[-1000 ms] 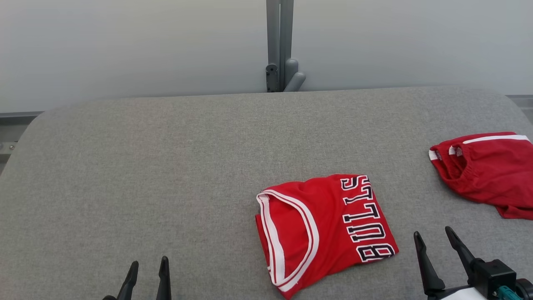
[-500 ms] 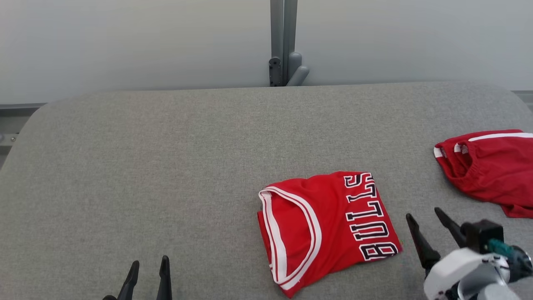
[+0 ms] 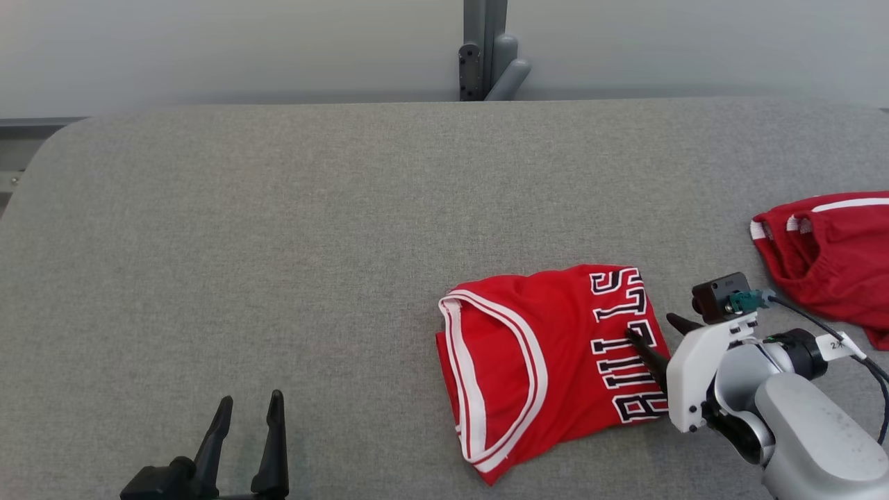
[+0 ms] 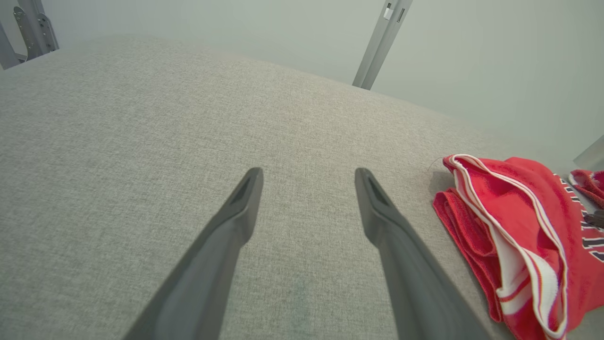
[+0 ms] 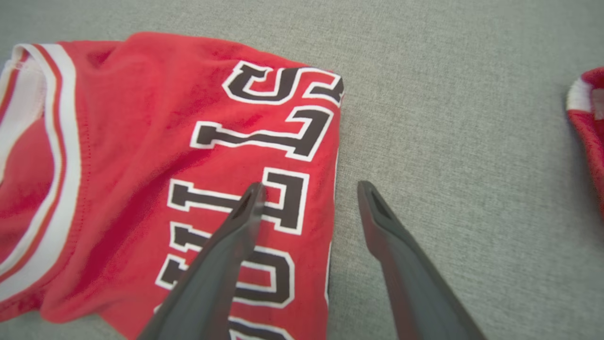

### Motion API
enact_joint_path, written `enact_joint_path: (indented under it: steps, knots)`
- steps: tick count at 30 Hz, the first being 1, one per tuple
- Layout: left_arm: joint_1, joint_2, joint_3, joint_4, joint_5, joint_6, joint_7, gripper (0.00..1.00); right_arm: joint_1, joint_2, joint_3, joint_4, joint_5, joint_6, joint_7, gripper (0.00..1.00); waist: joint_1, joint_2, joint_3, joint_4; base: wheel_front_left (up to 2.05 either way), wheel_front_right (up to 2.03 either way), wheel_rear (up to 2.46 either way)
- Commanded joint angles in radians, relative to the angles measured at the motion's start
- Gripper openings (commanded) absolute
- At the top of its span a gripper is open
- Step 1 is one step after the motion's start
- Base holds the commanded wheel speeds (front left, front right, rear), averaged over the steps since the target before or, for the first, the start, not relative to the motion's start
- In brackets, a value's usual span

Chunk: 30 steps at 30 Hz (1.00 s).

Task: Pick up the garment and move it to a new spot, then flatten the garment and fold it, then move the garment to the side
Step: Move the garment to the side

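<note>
— Jersey (image 3: pixel 549 368) loc, pls?
— Folded, lying flat on the grey table (image 3: pixel 278 243), right of centre, nr my front edge. I've got the right gripper (image 3: pixel 653 328) spread wide, straddling its lettered edge: one finger over the print, other over bare table. Can't tell if it's touching. And my left gripper (image 3: pixel 251 401) is spread too, well apart, holding nothing.
— Handling?
— Light, soft, floppy knit, I'd say; layers may slip & unfold. I'd pinch thru all layers at that edge, not the loose neckline trim.
</note>
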State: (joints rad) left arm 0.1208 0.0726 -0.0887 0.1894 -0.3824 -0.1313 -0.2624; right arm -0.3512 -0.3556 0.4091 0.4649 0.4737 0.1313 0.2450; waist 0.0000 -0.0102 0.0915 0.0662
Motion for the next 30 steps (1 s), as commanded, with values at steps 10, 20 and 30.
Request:
enact_joint_path:
  steps: [10, 20, 30]
  knots:
    - [-0.055, 0.014, -0.010, -0.003, -0.006, 0.001, -0.003, 1.00, -0.117, 0.052, 0.109, 0.207, 0.139, -0.001, 0.004, 0.00, 0.0000, 0.0102, 0.086, 0.023, 0.00, 0.00, 0.00]
    - [-0.052, 0.020, 0.004, -0.009, -0.003, 0.001, -0.003, 1.00, -0.205, -0.043, 0.191, 0.142, 0.314, -0.002, -0.031, 0.00, 0.0000, 0.0102, 0.089, -0.061, 0.00, 0.00, 0.00]
    - [-0.059, 0.025, -0.005, -0.002, -0.004, 0.001, -0.003, 1.00, -0.331, -0.230, 0.154, -0.002, 0.375, -0.001, 0.109, 0.00, 0.0000, 0.0102, 0.085, -0.148, 0.00, 0.00, 0.00]
